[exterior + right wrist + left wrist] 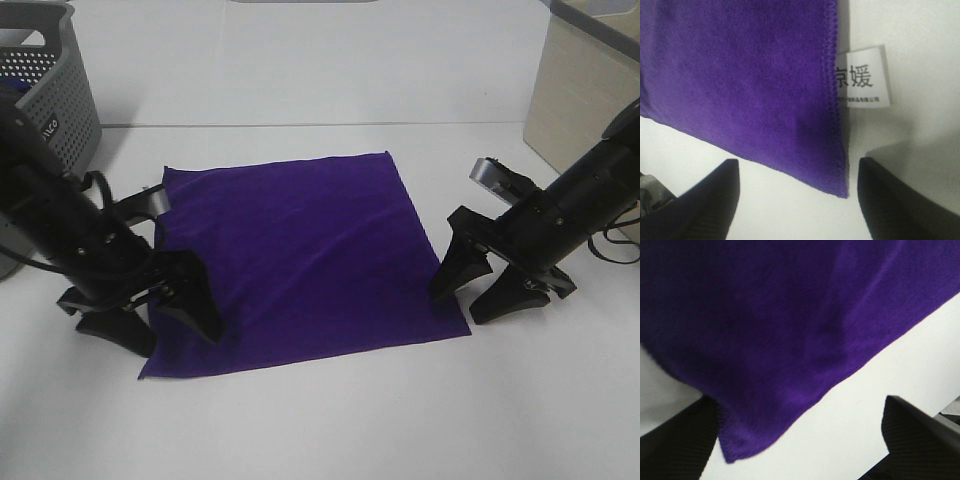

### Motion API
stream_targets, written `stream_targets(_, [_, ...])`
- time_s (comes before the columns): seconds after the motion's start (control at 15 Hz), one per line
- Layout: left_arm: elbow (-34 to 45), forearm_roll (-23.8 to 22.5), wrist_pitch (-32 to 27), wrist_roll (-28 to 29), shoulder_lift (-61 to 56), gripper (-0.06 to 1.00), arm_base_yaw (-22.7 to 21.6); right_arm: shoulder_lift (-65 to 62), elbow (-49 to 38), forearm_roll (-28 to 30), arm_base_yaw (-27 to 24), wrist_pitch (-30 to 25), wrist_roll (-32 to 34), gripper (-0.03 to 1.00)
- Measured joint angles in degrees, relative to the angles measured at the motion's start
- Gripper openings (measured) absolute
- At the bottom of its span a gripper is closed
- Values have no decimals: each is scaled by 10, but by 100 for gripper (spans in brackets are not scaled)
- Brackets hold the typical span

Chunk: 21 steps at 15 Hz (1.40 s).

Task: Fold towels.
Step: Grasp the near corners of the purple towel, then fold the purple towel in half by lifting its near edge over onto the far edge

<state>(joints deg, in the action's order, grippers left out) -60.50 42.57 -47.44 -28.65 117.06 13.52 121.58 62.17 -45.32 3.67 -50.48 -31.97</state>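
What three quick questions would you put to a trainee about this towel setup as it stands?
1. True or false: the purple towel is already folded in half.
2. Multiple choice: in the exterior high view, the right end effector sits by which part of the towel? A) its front right corner B) its back left corner C) its middle
3. Fill in the blank: the left end effector, at the towel's front left corner, has its jaws ____.

Key: 1 false, since the towel lies spread flat in a single layer on the table; 2 A; 3 open.
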Motion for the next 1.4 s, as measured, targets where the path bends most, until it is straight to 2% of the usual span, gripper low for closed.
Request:
stream_targets(0.2, [-99, -1, -56, 44, 62, 76, 40, 25, 50, 28, 52, -3, 15, 59])
stream_targets(0.33, [-176, -3, -94, 86, 110, 63, 60, 59, 125, 81, 90, -29, 58, 47])
stream_targets(0.4, [-209, -10, -110, 103, 132, 51, 68, 75, 160, 118, 101, -48, 89, 34])
stream_targets(0.53, [-247, -28, -121, 115, 156, 17, 76, 92, 198, 165, 109, -76, 123, 8])
stream_targets(0.6, [-257, -33, -122, 115, 161, 5, 78, 93, 205, 172, 111, -82, 126, 2])
stream_targets(0.8, [-269, -44, -120, 115, 164, 2, 80, 96, 214, 175, 112, -93, 137, 3])
stream_targets(0.93, [-270, -67, -124, 112, 156, 2, 81, 85, 214, 173, 112, -92, 137, 3])
stream_targets(1.07, [-270, -98, -125, 112, 133, 2, 81, 66, 206, 180, 112, -66, 138, 3])
stream_targets(1.2, [-270, -104, -124, 112, 91, 2, 81, 35, 212, 190, 112, -48, 138, 3])
stream_targets(1.4, [-271, -147, -104, 144, 42, 2, 81, 4, 279, 180, 112, -47, 138, 3])
